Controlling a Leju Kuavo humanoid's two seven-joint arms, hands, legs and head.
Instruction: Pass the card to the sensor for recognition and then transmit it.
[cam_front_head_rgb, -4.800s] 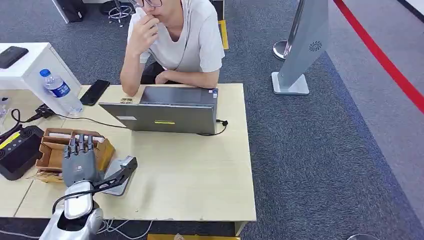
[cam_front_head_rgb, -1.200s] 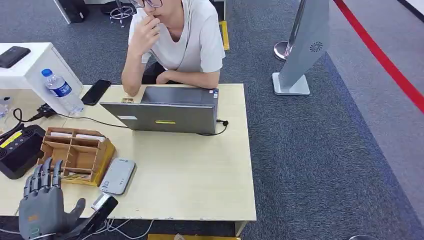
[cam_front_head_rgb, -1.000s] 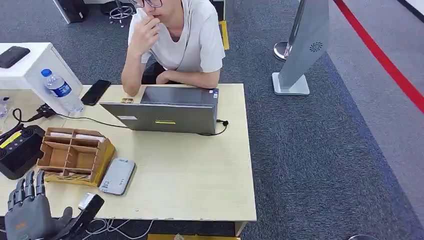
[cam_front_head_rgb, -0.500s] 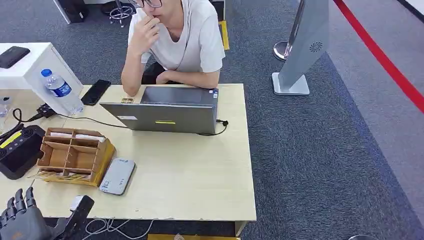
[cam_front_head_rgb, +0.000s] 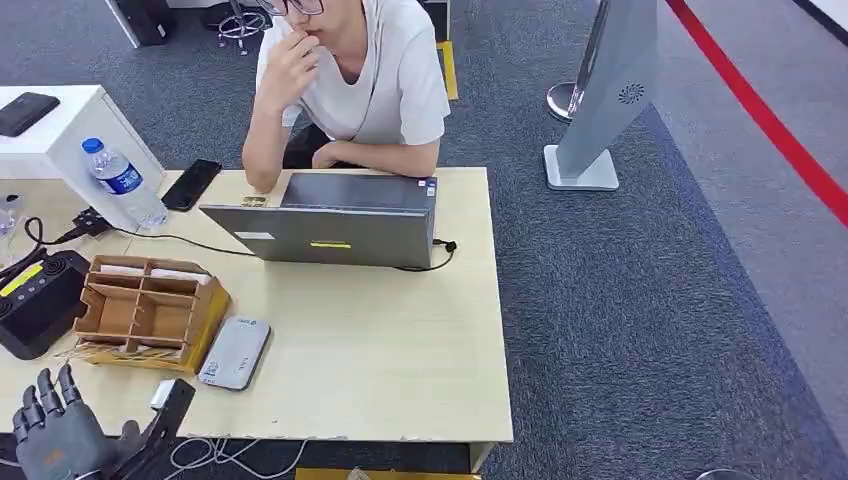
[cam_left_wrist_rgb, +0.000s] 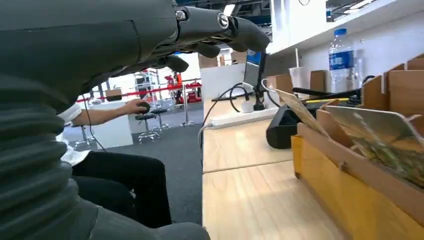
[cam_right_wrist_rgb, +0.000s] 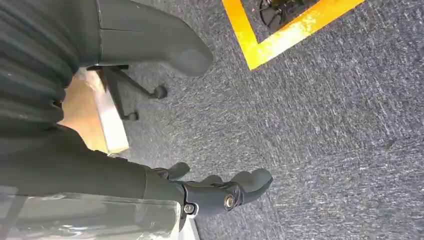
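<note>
Counter (cam_front_head_rgb: 380, 340): light wood. A person (cam_front_head_rgb: 350, 80) sits at its 12 o'clock edge, behind a grey laptop (cam_front_head_rgb: 335, 225). Wooden card box (cam_front_head_rgb: 150, 315) at 9 o'clock; cards (cam_left_wrist_rgb: 385, 137) lean in its slots. Grey sensor (cam_front_head_rgb: 234, 352) lies flat just beside the box, toward 3 o'clock. Left hand (cam_front_head_rgb: 60, 440) at the counter's 7 o'clock corner, fingers spread upward; a small pale item at the thumb, so cannot tell whether it is grasping. Right hand (cam_right_wrist_rgb: 220, 192) hangs over carpet, released, fingers loosely curled.
</note>
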